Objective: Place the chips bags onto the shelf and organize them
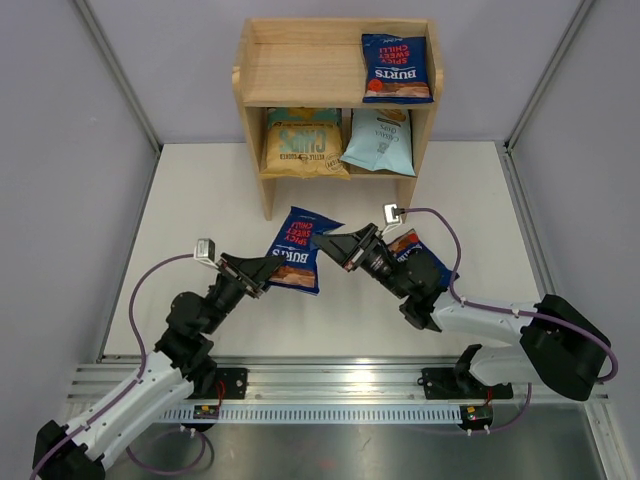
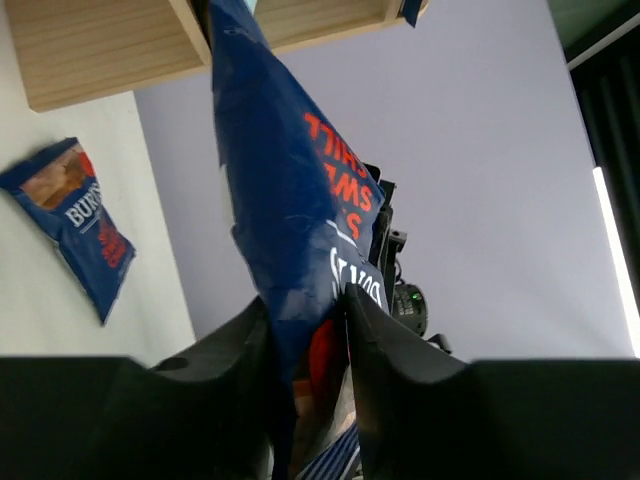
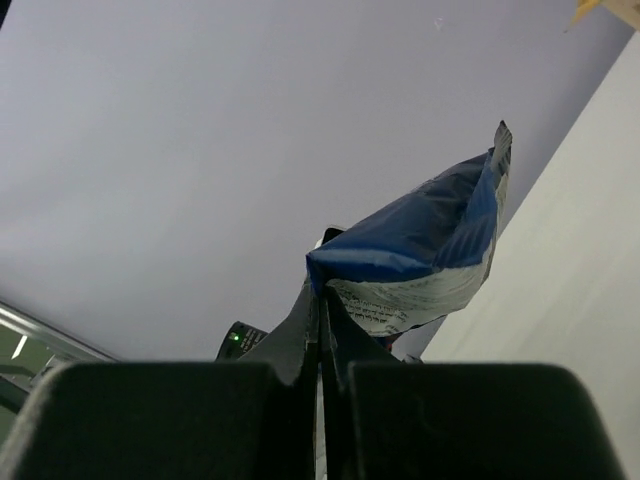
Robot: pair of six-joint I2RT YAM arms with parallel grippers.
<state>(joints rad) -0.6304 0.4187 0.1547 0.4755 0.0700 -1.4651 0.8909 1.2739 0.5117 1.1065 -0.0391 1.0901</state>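
Pinching one Burts bag (image 1: 298, 250) from opposite edges, the left gripper (image 1: 268, 271) and right gripper (image 1: 320, 245) hold it aloft before the shelf (image 1: 290, 75), probably a handover toward the half-filled top tier; a spare bag (image 2: 75, 215) lies on the table (image 1: 200, 200).

Bright even light, soft shadows, sharp.
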